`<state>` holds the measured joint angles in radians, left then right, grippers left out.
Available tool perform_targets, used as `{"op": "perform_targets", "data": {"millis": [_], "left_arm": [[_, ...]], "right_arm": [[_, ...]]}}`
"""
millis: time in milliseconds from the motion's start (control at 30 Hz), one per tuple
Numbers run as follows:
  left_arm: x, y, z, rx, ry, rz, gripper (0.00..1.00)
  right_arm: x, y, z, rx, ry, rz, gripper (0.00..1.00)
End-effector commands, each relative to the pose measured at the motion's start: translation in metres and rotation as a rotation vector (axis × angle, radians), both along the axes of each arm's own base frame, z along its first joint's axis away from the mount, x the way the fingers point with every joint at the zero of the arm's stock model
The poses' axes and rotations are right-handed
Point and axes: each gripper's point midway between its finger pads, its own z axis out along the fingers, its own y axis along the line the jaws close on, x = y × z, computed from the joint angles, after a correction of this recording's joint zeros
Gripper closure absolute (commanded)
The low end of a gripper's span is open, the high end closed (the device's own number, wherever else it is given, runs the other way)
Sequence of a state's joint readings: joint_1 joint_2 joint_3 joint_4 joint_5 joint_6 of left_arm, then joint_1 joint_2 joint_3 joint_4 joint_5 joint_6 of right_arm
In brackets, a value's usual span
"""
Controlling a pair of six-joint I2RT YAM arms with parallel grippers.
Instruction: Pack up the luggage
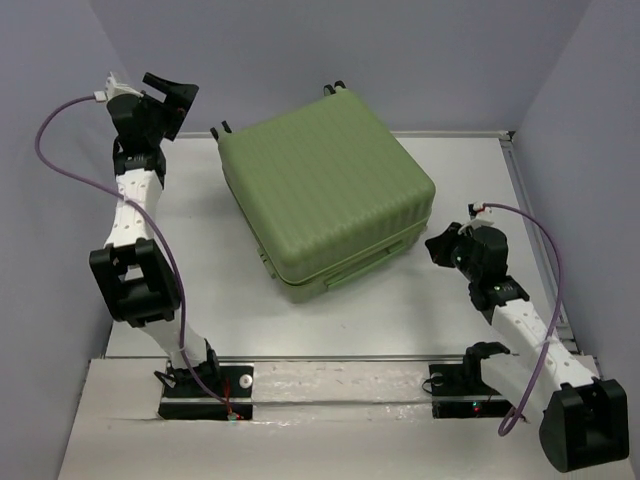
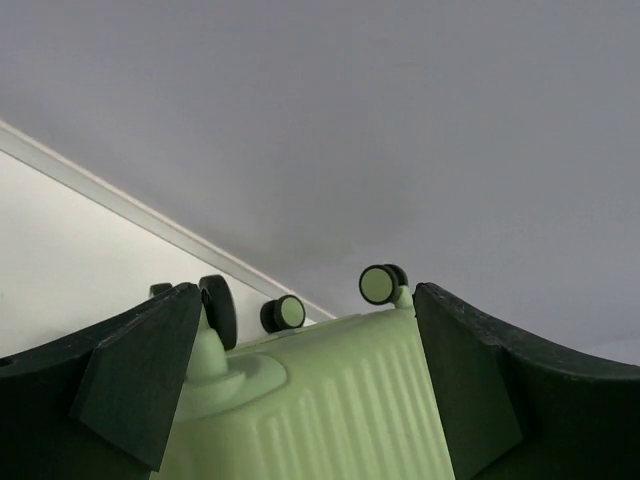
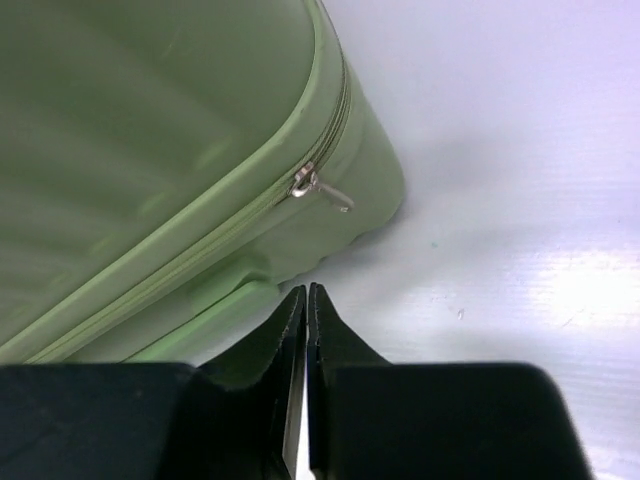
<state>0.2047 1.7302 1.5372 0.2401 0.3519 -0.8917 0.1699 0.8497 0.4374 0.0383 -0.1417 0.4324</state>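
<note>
No readable markings in any view
No lettering, brand, number or sign can be made out in the three views, neither on the luggage (image 1: 325,190) nor on the table (image 1: 230,300).

— What sort of place are you working in?
— A robot test cell, a lab bench by the look of it. My left arm (image 1: 135,215) and right arm (image 1: 520,320) are bolted to a metal strip (image 1: 340,382) at the near edge of a white table (image 1: 215,300).
— Anything else?
— Plain pale-violet walls (image 1: 400,50) box the table in on three sides, and a purple cable (image 1: 40,142) loops off my wrist.
</note>
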Motion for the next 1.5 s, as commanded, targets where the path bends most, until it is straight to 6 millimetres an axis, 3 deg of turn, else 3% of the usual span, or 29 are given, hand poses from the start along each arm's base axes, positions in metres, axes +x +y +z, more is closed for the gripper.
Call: {"op": "perform_targets", "data": {"millis": [0,33,67,100,133,167,200,233,333,400,467,500,533,600,733,967,1200,1467], "left_arm": [[-0.049,-0.005,0.066,0.126,-0.108,0.039,0.01],[-0.072,-0.024,0.084,0.140,-0.152,0.017,0.01],[-0.084,-0.036,0.080,0.150,-0.151,0.004,0.01],[-0.093,-0.046,0.046,0.157,-0.088,-0.010,0.01],[-0.122,-0.075,0.060,0.170,-0.136,-0.051,0.01],[-0.139,-0.089,0.052,0.177,-0.132,-0.086,0.01],[-0.152,-0.105,0.013,0.182,-0.067,-0.111,0.01],[-0.185,-0.127,0.025,0.198,-0.128,-0.162,0.01],[-0.236,-0.144,-0.022,0.249,-0.079,-0.219,0.01],[-0.265,-0.134,-0.059,0.296,0.002,-0.206,0.01],[-0.284,-0.134,-0.080,0.307,0.019,-0.228,0.04],[-0.294,-0.134,-0.109,0.316,0.083,-0.253,0.05],[-0.303,-0.135,-0.112,0.304,0.067,-0.265,0.06],[-0.314,-0.145,-0.143,0.278,0.118,-0.328,0.06],[-0.320,-0.162,-0.162,0.233,0.156,-0.374,0.06],[-0.321,-0.166,-0.183,0.237,0.164,-0.366,0.06],[-0.323,-0.168,-0.215,0.273,0.220,-0.353,0.06],[-0.313,-0.165,-0.221,0.309,0.218,-0.314,0.06]], "right_arm": [[0.035,-0.007,0.040,-0.066,-0.183,-0.027,0.93],[0.038,-0.010,0.037,-0.079,-0.181,-0.034,0.93],[0.041,-0.011,0.030,-0.093,-0.170,-0.036,0.92],[0.042,-0.015,0.025,-0.109,-0.180,-0.054,0.90],[0.044,-0.015,0.028,-0.110,-0.216,-0.052,0.88],[0.041,-0.015,0.020,-0.113,-0.202,-0.051,0.87],[0.041,-0.017,0.021,-0.104,-0.215,-0.057,0.86],[0.041,-0.019,0.021,-0.101,-0.223,-0.055,0.85],[0.047,-0.019,0.026,-0.122,-0.246,-0.047,0.79],[0.050,-0.024,0.022,-0.129,-0.231,-0.049,0.74],[0.050,-0.020,0.022,-0.114,-0.226,-0.020,0.69],[0.050,-0.017,0.019,-0.100,-0.216,0.013,0.67],[0.050,-0.013,0.018,-0.096,-0.212,0.033,0.64],[0.051,-0.010,0.019,-0.089,-0.211,0.070,0.61],[0.056,0.002,0.009,-0.073,-0.165,0.153,0.60],[0.068,-0.002,0.019,-0.164,-0.230,0.211,0.59],[0.078,0.017,0.015,-0.200,-0.254,0.375,0.58],[0.085,0.024,0.024,-0.252,-0.340,0.472,0.62]]}}
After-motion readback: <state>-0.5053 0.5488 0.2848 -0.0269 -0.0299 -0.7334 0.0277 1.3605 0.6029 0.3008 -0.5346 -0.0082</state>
